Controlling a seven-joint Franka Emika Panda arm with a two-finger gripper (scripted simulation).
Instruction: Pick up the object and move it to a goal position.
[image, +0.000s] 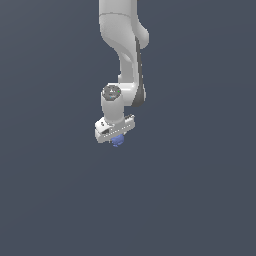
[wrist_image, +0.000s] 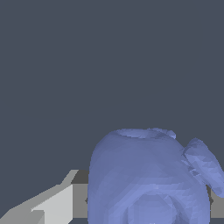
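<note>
A flat slate-grey backdrop (image: 50, 200) fills both views with no seam, edge or shadow, so floor and wall cannot be told apart. Taking the arm (image: 125, 55) as landmark, it drops from the top edge near the middle of the exterior view, grey all round it. Directly under its wrist sits the gripper (image: 116, 137), and the blue-violet lump (image: 118, 141) pokes out just below it. In the wrist view a finger (wrist_image: 52, 203) touches the lump's flank; the jaws look clamped on it.
</note>
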